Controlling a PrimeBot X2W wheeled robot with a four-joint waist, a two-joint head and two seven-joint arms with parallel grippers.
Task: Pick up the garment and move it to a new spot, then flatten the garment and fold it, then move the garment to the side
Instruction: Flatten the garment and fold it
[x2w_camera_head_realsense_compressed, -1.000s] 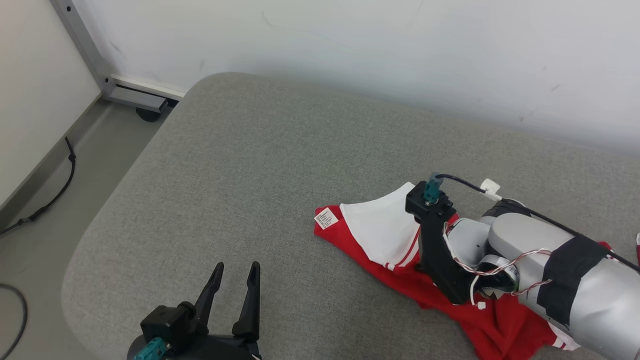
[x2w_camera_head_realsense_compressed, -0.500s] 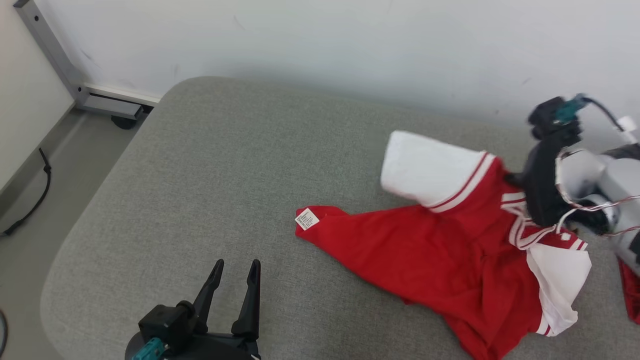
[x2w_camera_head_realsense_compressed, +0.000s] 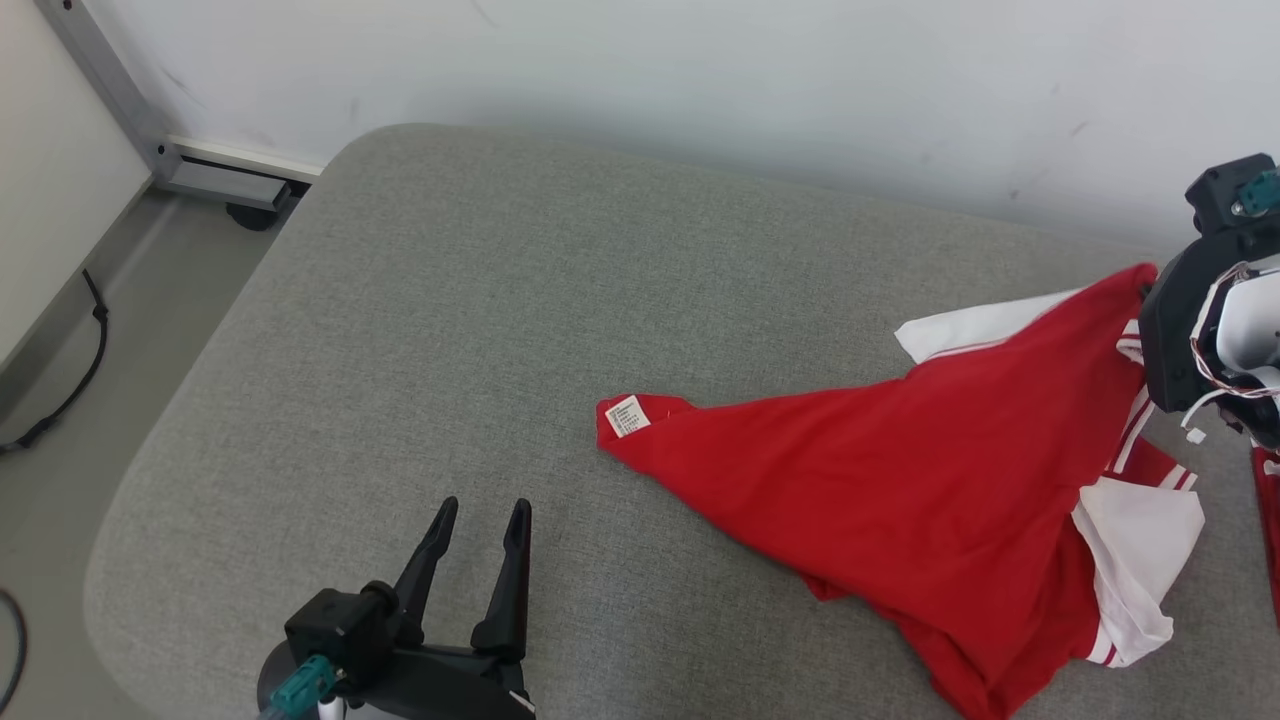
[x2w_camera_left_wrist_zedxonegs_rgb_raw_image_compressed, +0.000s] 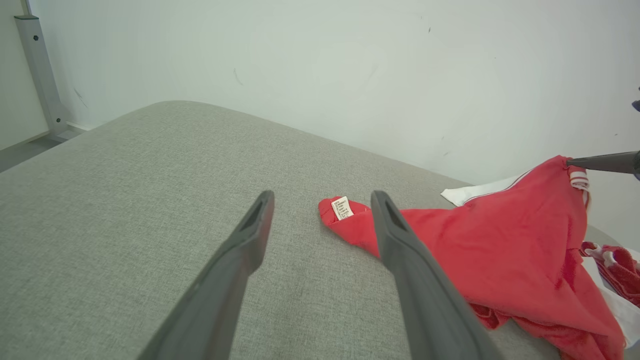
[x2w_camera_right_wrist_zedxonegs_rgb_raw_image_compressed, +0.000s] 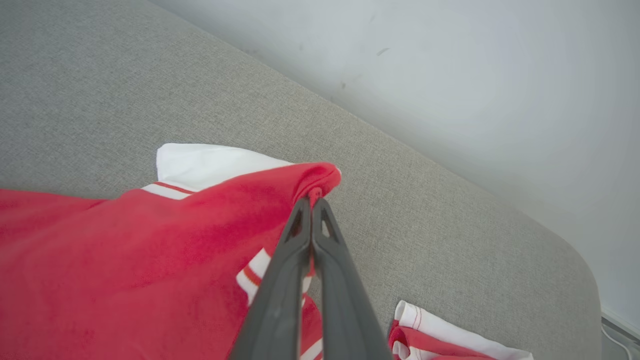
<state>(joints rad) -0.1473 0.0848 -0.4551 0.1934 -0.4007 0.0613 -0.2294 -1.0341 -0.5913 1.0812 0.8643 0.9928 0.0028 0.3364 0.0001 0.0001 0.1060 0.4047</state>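
Garment (x2w_camera_head_realsense_compressed: 900, 470) runs long from right gripper (x2w_camera_right_wrist_zedxonegs_rgb_raw_image_compressed: 312, 201), pinching its raised edge, down to tag corner (x2w_camera_left_wrist_zedxonegs_rgb_raw_image_compressed: 341, 208) just beyond left gripper (x2w_camera_head_realsense_compressed: 485, 505), fingers spread.

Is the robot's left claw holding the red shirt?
No, the left gripper stands open over the grey cushion, apart from the red shirt.

Grey fabric-covered pad (x2w_camera_head_realsense_compressed: 450, 330), rounded corners, far edge against white wall (x2w_camera_head_realsense_compressed: 700, 70); wall carries a few small dark scuffs. Grey metal post (x2w_camera_head_realsense_compressed: 100, 80) slants down at upper left to a low metal rail (x2w_camera_head_realsense_compressed: 215, 180) along the wall foot; dark foot or wheel (x2w_camera_head_realsense_compressed: 250, 215) under the rail's end. Grey floor (x2w_camera_head_realsense_compressed: 120, 290) left of the pad; black cable (x2w_camera_head_realsense_compressed: 70, 370) lies on it.
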